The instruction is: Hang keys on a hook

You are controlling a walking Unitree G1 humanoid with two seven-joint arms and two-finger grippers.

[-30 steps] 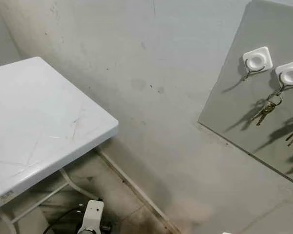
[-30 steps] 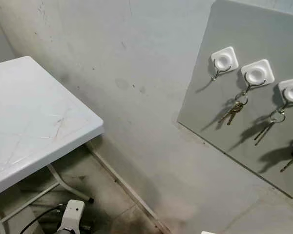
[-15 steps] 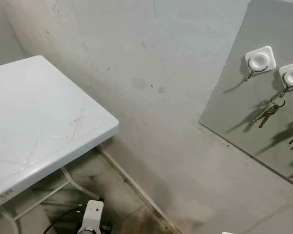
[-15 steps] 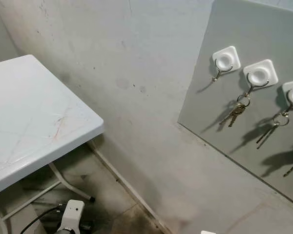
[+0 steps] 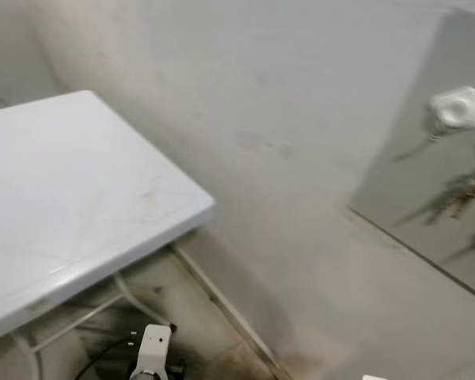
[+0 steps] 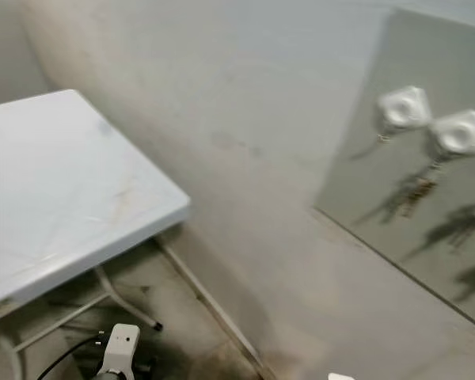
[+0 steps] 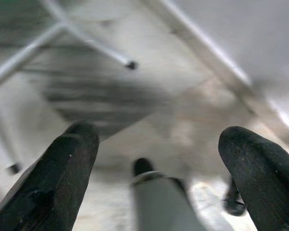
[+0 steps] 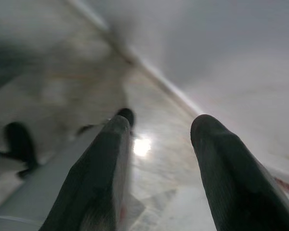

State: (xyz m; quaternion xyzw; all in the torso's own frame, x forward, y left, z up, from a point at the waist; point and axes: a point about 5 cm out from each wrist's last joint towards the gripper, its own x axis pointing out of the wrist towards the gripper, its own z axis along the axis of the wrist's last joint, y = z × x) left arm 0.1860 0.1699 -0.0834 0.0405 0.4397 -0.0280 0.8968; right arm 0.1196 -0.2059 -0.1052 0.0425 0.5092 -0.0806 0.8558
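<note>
A grey board (image 6: 396,182) leans on the wall at the right and carries white square hooks. The leftmost hook (image 6: 404,107) looks bare through the blur. From the hook beside it (image 6: 461,132) hangs a bunch of keys (image 6: 416,190), also seen at the picture's edge in the left eye view (image 5: 463,194). Both arms hang low, far below the board. My left gripper (image 7: 161,137) is open over the floor, with nothing between its fingers. My right gripper (image 8: 161,125) is open too and holds nothing.
A white table (image 5: 79,198) with thin metal legs (image 6: 127,301) stands at the left against the wall. A pale skirting strip (image 5: 222,305) runs along the wall's foot. The left forearm (image 5: 152,348) shows at the bottom edge. Glossy floor lies below both grippers.
The whole picture has slid to the right and gone blurry, so the camera has turned. Table, board and keys keep their places relative to each other.
</note>
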